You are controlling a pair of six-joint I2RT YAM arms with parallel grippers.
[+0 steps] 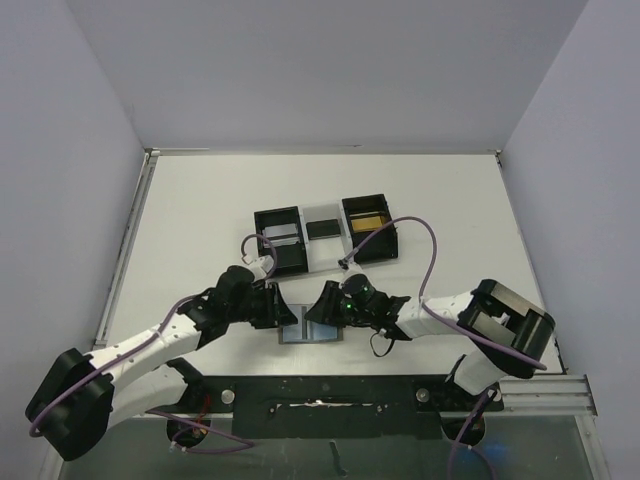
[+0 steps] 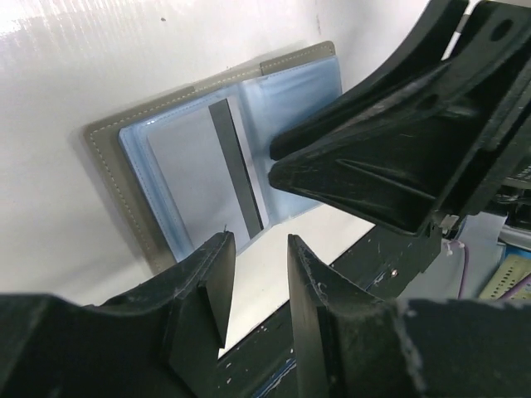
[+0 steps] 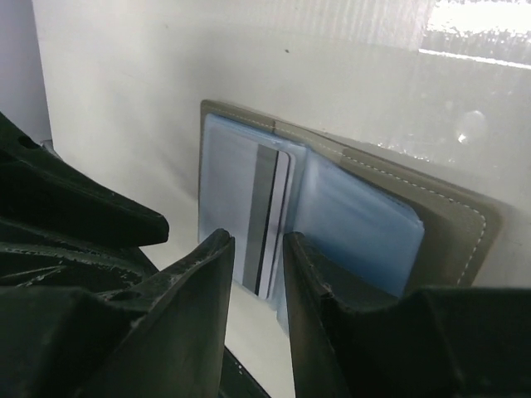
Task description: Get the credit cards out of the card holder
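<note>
Near front edge of table [image 1: 200,200], top view: card holder [image 1: 312,334] lies open flat, 6 o'clock of tray [image 1: 322,238]. Left gripper [image 1: 289,316] is at its 9 o'clock end, right gripper [image 1: 320,312] over its 12 o'clock edge, likely one steadying, one picking.

Left wrist: jaws narrowly parted, empty. Striped card [image 2: 191,166] in sleeve at 10 o'clock.

Right wrist: jaws narrowly parted, lined up on card's free edge, no hold yet.

Room: open table before tray, table edge close at 6 o'clock, grippers crowd each other.

text: none could be read | card [image 2: 187,166]: only a dark stripe was seen, no print | holder [image 2: 104,153]: no brand was made out
</note>
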